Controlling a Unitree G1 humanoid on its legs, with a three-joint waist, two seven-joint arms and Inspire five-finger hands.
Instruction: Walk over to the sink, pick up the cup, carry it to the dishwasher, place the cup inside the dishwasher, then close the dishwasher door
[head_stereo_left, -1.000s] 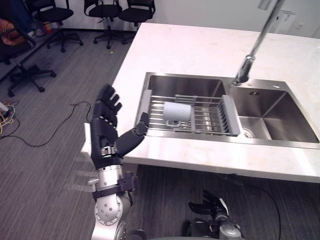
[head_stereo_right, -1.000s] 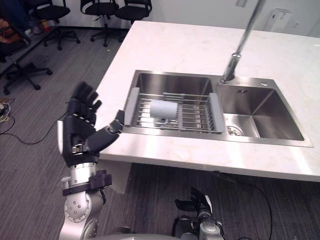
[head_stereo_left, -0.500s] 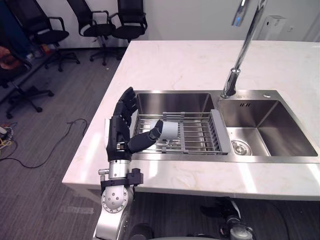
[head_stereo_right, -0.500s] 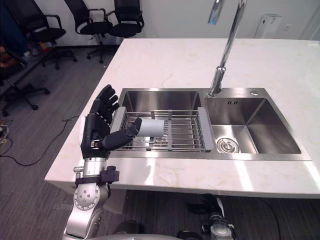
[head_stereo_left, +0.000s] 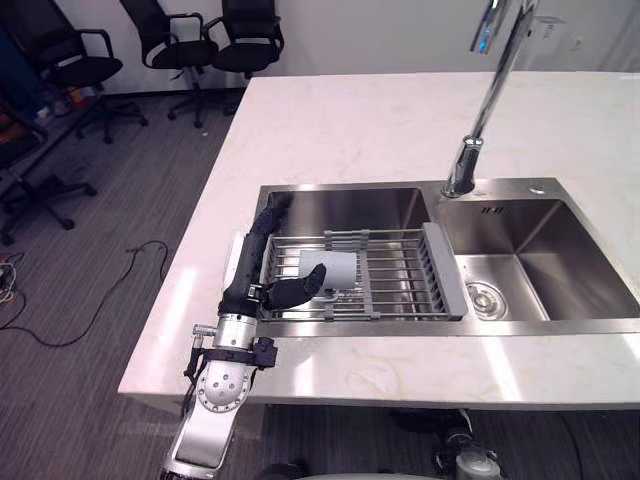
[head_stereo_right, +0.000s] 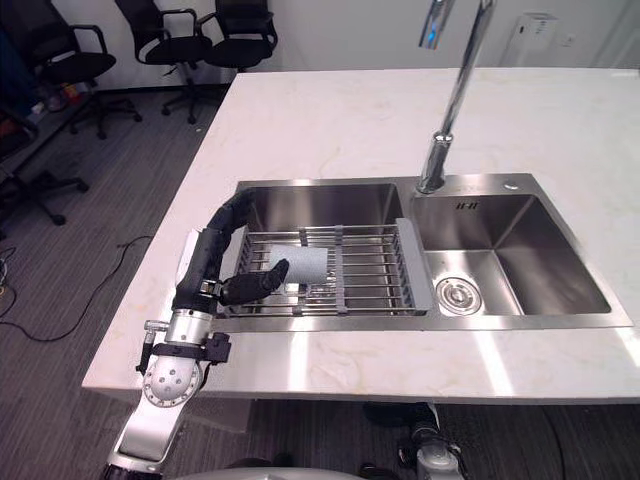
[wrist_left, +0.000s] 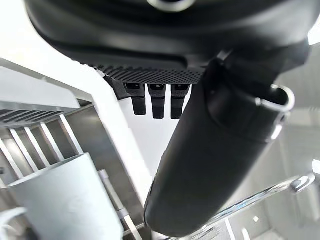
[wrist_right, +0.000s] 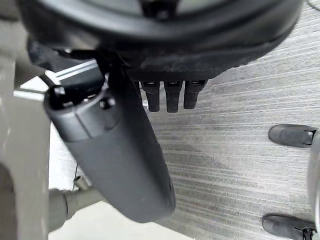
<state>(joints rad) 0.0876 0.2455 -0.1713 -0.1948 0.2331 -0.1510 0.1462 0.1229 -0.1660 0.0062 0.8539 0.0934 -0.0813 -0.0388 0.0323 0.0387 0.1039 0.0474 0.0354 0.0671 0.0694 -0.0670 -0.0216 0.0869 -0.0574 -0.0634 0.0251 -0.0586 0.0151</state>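
The left hand (head_stereo_left: 250, 272), fingers straight and holding nothing, hangs at the sink (head_stereo_left: 345, 190), thumb just beside the cup (head_stereo_left: 337, 268) (lying on the rack (head_stereo_left: 400, 272)). The right hand (wrist_right: 200, 45) hangs loose, likewise empty.

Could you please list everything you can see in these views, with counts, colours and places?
cup: one, pale grey, lying on its side on the rack
rack: one, grey wire, across the sink's left basin
sink: one, steel, two basins, set in the countertop
faucet: one, chrome, behind the divider between the basins
countertop: one, white marbled
office chairs: at least three, black, on the floor beyond the counter
floor: grey carpet
shoes: two, dark, a person's, on the carpet in the right wrist view
left hand: dark, open, at the rack's left end, thumb pointing toward the cup
right hand: dark, open, low over the carpet
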